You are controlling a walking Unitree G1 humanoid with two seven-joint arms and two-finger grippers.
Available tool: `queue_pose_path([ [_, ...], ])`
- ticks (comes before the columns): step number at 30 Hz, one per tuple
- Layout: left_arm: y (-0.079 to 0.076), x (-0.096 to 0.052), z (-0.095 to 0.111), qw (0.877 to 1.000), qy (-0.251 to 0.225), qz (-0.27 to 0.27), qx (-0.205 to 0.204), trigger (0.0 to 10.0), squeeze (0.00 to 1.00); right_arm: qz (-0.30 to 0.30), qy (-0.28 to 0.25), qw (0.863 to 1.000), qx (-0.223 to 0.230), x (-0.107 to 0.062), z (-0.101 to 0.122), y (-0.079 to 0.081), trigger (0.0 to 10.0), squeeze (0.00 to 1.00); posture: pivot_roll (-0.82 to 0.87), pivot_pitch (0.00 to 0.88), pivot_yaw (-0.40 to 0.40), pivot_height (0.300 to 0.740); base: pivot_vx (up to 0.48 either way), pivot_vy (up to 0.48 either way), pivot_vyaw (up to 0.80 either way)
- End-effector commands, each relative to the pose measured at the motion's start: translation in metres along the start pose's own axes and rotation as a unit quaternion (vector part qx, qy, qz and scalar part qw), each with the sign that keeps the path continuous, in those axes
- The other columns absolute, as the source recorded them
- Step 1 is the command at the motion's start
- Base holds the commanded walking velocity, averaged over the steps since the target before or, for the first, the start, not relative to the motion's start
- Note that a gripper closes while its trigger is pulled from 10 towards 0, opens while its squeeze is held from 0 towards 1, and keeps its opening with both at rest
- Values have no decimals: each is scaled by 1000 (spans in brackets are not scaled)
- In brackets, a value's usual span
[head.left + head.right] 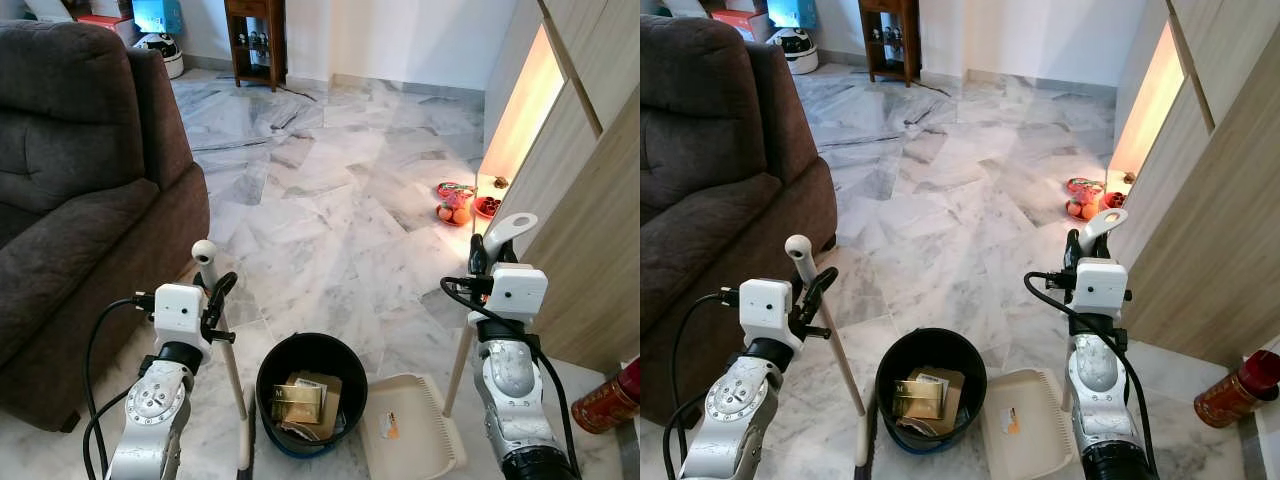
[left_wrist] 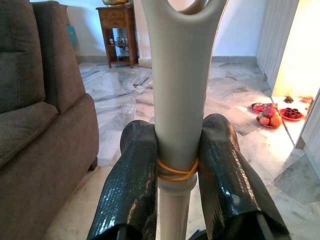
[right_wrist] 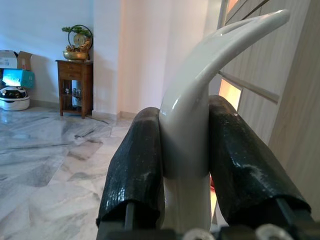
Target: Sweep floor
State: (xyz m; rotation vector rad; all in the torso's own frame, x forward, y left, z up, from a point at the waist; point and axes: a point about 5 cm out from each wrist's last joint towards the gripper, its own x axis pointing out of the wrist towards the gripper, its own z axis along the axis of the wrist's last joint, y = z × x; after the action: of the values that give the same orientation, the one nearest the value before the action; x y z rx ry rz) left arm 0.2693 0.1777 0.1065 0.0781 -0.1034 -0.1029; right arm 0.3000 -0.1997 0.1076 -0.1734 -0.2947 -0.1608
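One broom handle (image 1: 222,330) stands tilted at the robot's lower left, its round knob uppermost, its lower end dropping out of sight beside the bin. The left gripper (image 1: 216,296) is clenched on it just below the knob; in the left wrist view both black fingers (image 2: 131,185) press the pale shaft, where a yellow rubber band (image 2: 176,172) circles it. One dustpan (image 1: 408,425), cream and shallow, lies flat on the floor at lower right, just beside the bin, with a small orange-and-white scrap (image 1: 389,428) in its tray. Its long handle (image 1: 505,232) rises to a curved loop grip, and the right gripper (image 1: 478,258) is closed around that grip, fingers (image 3: 137,165) tight on both sides. One round black bin (image 1: 311,392) sits between the two arms, holding two or three flattened gold and brown cartons.

The marble floor (image 1: 330,190) opens wide ahead, bounded on the left by a dark brown sofa (image 1: 80,200), on the right by wood-panelled walls (image 1: 590,220) with a lit gap, where red plates of fruit (image 1: 455,203) sit on the floor. A red bottle (image 1: 605,398) stands at the right edge. One wooden side table (image 1: 255,40) stands at the far wall
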Motion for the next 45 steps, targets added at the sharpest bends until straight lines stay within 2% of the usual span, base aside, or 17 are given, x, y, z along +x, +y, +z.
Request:
queue_pose_path([
  [1, 0, 1, 5, 1000, -11, -2, 4, 10000, 0, -10, -21, 1000, 13, 5, 7, -3, 10000, 0, 50, 5, 1, 740, 0, 0, 0],
  [28, 1, 1, 7, 1000, -15, -1, 9, 10000, 0, -10, -22, 1000, 13, 7, 6, -2, 10000, 0, 61, 37, 1, 740, 0, 0, 0],
  [45, 1, 1, 9, 1000, -18, 2, 11, 10000, 0, -8, -20, 1000, 14, 7, 5, -1, 10000, 0, 64, 43, 0, 740, -316, 0, 0],
])
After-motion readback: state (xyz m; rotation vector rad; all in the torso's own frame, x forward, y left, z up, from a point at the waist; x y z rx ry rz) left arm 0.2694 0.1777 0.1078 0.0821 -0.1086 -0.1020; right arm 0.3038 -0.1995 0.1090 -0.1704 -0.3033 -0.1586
